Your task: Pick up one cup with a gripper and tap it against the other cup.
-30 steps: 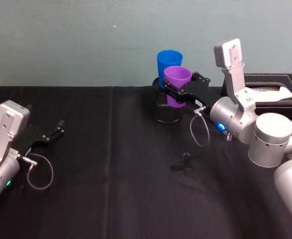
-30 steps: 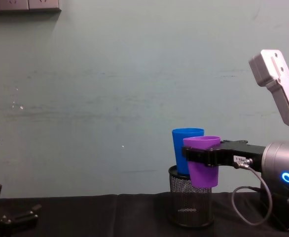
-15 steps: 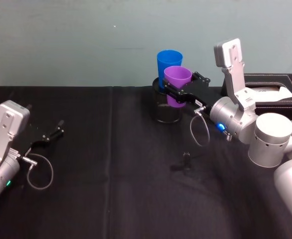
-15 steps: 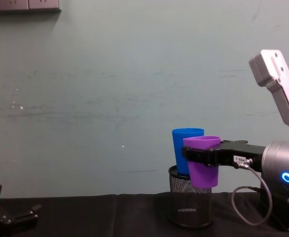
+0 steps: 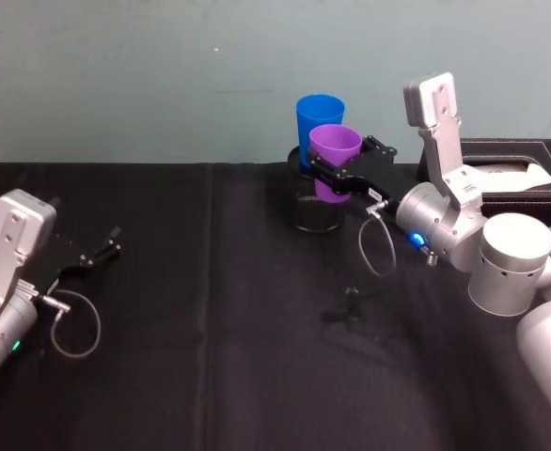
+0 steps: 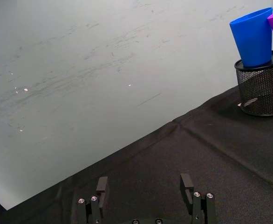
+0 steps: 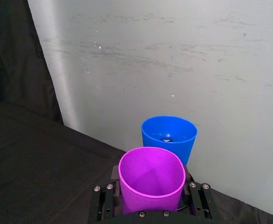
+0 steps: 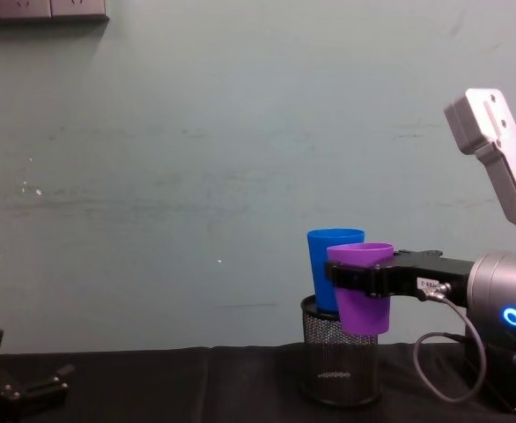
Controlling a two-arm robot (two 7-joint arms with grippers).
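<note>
My right gripper [image 5: 332,175] [image 8: 353,278] [image 7: 150,201] is shut on the purple cup [image 5: 335,160] [image 8: 360,286] [image 7: 150,179], holding it upright in the air over the near rim of the mesh pen holder. The blue cup [image 5: 319,123] [image 8: 331,267] [image 7: 169,136] [image 6: 253,36] stands upright on top of that holder, just behind the purple cup. The two cups are close together or touching; I cannot tell which. My left gripper [image 5: 102,252] [image 6: 146,185] [image 8: 16,385] rests open and empty near the table at the far left.
A black mesh pen holder [image 5: 312,209] [image 8: 339,361] [image 6: 262,88] stands on the black tablecloth [image 5: 219,338] near the back wall. A black box [image 5: 515,169] with white paper sits at the back right. A small dark object [image 5: 351,303] lies mid-table.
</note>
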